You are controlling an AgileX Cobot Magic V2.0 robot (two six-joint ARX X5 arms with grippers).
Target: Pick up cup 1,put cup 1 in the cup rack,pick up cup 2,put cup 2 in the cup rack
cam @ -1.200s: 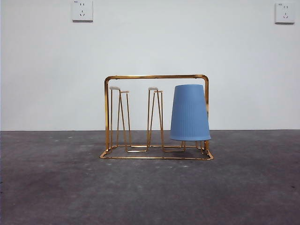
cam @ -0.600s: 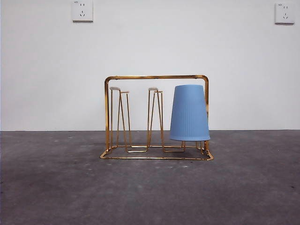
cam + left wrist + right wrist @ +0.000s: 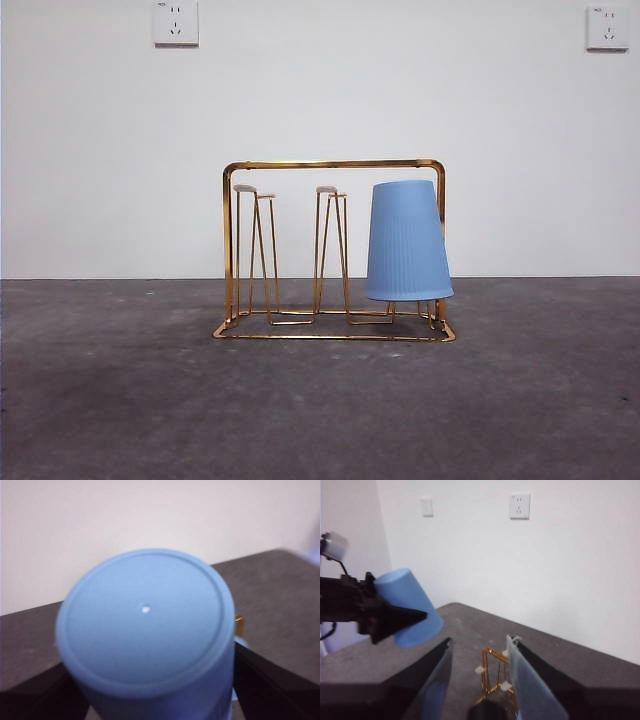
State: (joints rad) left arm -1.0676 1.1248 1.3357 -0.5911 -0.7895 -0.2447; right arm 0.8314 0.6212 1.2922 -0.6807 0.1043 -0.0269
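The cup rack (image 3: 335, 250) stands mid-bench with one blue cup (image 3: 407, 242) inverted on its rightmost prongs; the other prongs are bare. Only the wrist views show a second blue cup (image 3: 410, 607), clamped in the left gripper (image 3: 395, 617) high beside the wall. The right gripper (image 3: 477, 680) is held high, well back from the rack, jaws apart. Wall sockets (image 3: 175, 22) carry no readable writing. Open bench (image 3: 120, 400) surrounds the rack.

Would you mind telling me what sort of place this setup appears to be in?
Probably a bare indoor test room: a plain white wall with power sockets and a dark grey table holding only the cup rack.
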